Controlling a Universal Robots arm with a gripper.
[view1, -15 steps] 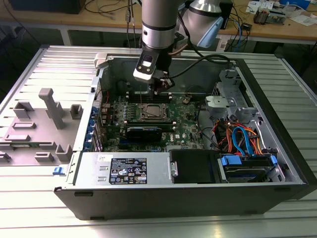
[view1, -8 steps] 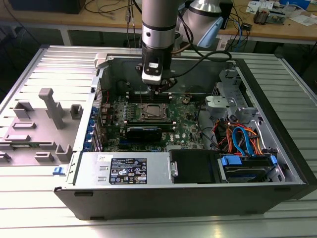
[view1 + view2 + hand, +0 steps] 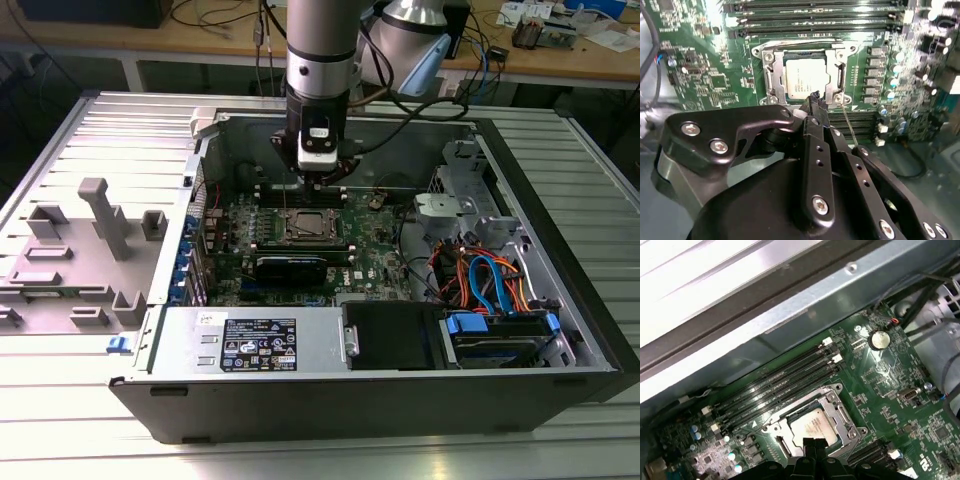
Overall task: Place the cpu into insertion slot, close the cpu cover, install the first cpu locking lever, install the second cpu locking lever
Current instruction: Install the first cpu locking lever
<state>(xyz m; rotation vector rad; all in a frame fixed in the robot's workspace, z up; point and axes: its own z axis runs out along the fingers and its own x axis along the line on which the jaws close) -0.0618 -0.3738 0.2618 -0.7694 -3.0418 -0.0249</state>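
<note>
A: Open computer case, green motherboard inside. The gripper?
B: Gripper low at the socket's edge, fingers pinched together, nothing held.
A: Cpu cover?
B: Lying flat. Cpu sits in the insertion slot, framed by the cover's window.

Dull silver-grey cpu, green motherboard, black memory slots, blue and orange cables

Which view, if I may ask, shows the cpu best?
The second wrist view: the cpu lies nearly square-on. The first wrist view shows it slanted, its edge behind the tool; the exterior view, far off.
</note>
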